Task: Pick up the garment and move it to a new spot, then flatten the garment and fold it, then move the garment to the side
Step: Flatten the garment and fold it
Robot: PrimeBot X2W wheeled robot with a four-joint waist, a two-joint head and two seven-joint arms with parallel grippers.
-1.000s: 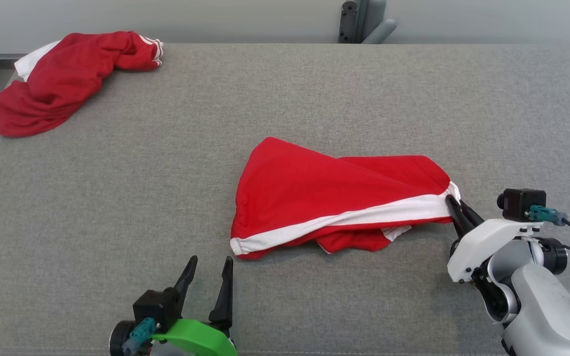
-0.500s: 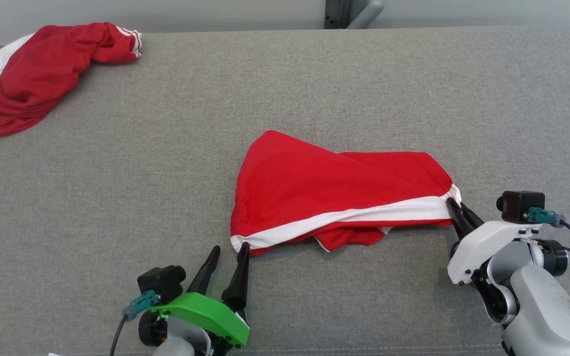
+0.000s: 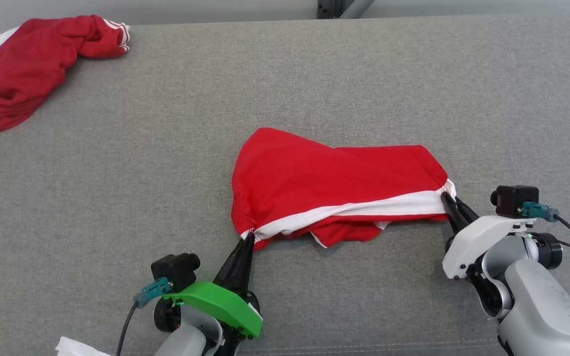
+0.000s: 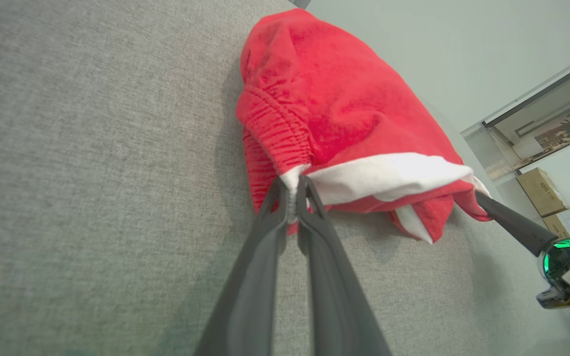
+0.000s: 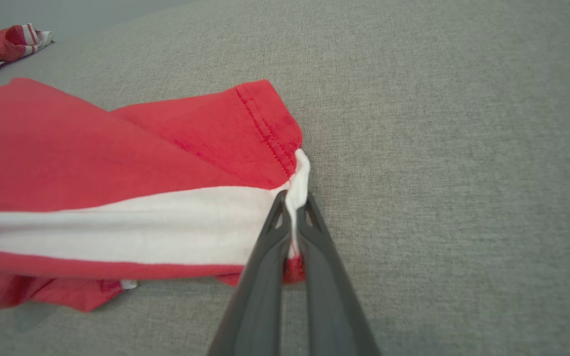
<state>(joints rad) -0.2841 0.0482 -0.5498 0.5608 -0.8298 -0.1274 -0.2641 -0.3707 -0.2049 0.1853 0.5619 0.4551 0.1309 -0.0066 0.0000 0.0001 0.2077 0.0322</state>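
Observation:
The garment point(image 3: 334, 183) is red with a white band along its near edge and lies bunched in the middle of the grey table point(image 3: 117, 198). My left gripper point(image 3: 248, 238) is shut on the garment's near-left corner, and the left wrist view shows the white hem point(image 4: 292, 180) pinched between the fingertips of the left gripper point(image 4: 292, 190). At the garment's right end my right gripper point(image 3: 449, 198) is shut on the white band. The right wrist view has that band point(image 5: 166, 227) running left from the tips of the right gripper point(image 5: 292, 202).
A second red and white garment point(image 3: 23, 69) lies crumpled at the table's far left corner, its end also in the right wrist view point(image 5: 3, 42). Something white point(image 3: 77, 347) shows at the bottom left edge. Cardboard boxes point(image 4: 542, 190) stand in the room beyond the table.
My left gripper has moved forward to the garment's near-left corner and shut on it. The right gripper has kept its grip. The head camera has tilted down a little.

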